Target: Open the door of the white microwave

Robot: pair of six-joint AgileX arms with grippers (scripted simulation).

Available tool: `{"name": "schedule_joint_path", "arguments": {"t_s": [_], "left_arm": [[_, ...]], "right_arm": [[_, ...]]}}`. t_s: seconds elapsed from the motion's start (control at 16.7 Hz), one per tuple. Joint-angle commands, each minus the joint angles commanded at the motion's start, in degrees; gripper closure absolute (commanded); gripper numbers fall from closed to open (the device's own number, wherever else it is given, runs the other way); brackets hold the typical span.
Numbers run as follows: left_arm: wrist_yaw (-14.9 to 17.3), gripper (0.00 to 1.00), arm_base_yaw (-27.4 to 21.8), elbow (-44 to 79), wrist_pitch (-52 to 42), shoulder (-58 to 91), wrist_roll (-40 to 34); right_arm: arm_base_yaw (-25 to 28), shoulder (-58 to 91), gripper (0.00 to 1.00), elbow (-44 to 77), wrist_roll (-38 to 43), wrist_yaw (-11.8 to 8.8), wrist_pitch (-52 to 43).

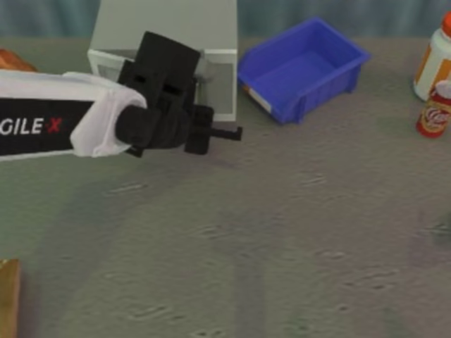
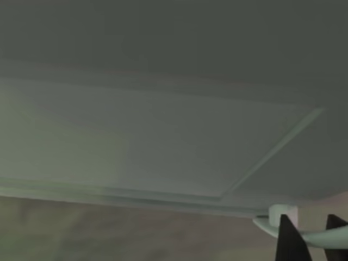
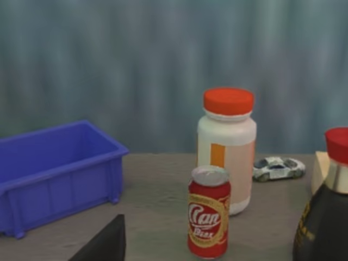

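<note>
L gripper (image 1: pixel 201 130) sits right in front of the boxy white microwave w/ grey top (image 1: pixel 169 28), at the table's far left-centre. Its dark fingertips (image 2: pixel 288 239) straddle the white curved handle (image 2: pixel 326 235) of the white-framed, grey-windowed door (image 2: pixel 163 141), slightly apart; grip contact unclear. Blue plastic bin (image 1: pixel 303 60) just right. R arm parked, out of top view.

microwave (image 1: pixel 169 35) far left, bin (image 1: pixel 303 67) beside, perhaps touching, can (image 1: pixel 433 113) right

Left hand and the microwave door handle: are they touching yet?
Cannot tell. The left wrist view shows the left hand with its dark fingertips straddling the white door handle, but neither contact nor a gap shows plainly. The top view hides it.
</note>
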Motion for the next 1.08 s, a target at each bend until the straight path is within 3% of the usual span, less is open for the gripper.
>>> {"name": "schedule_joint_path", "arguments": {"t_s": [0.48,1.08], "left_arm": [[0.00,1.00,0.00,0.00,0.00,0.00,0.00],[2.20,1.00,0.81,-2.12,0.90,-1.53,2.61]], "right_arm": [[0.00,0.00,0.00,0.00,0.00,0.00,0.00],[0.00,0.00,0.00,0.00,0.00,0.00,0.00]]}}
